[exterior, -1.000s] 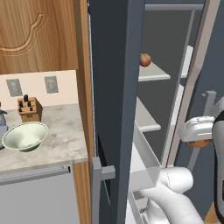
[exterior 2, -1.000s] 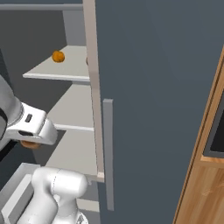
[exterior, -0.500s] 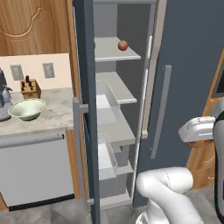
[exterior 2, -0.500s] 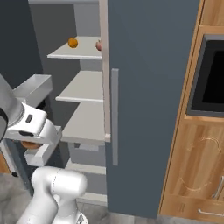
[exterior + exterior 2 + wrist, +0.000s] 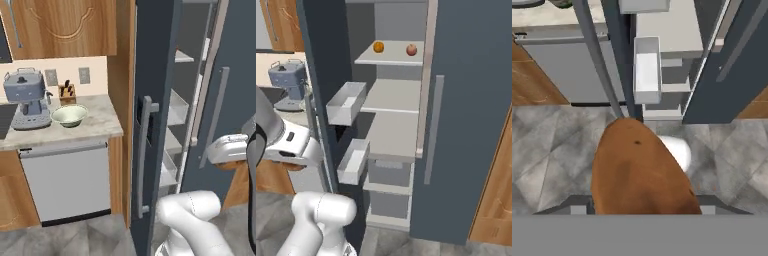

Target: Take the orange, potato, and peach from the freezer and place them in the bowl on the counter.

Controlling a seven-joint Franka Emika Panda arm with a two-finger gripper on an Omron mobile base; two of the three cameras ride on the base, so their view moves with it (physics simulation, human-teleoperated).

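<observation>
A: Two fruits sit on the high shelf of the open freezer (image 5: 396,125): the orange (image 5: 378,47) on the left and the peach (image 5: 411,49) just to its right, apart from each other.

B: And the potato (image 5: 639,172)?

A: We see it as a brown lump right in front of the hand camera, with the gripper (image 5: 639,209) pinching it between its two fingers; we are carrying it low, above the grey floor.

B: Where is the bowl (image 5: 69,114)?

A: It stands on the marble counter (image 5: 102,125) to the left of the freezer, near a blue coffee machine (image 5: 26,99) and a knife block (image 5: 67,92). It looks empty.

B: So which step are we on?

A: We judge it is bringing the first item over. Next we must swing left around the freezer door (image 5: 150,125), rise over the bowl's rim, and let go gently.
</observation>
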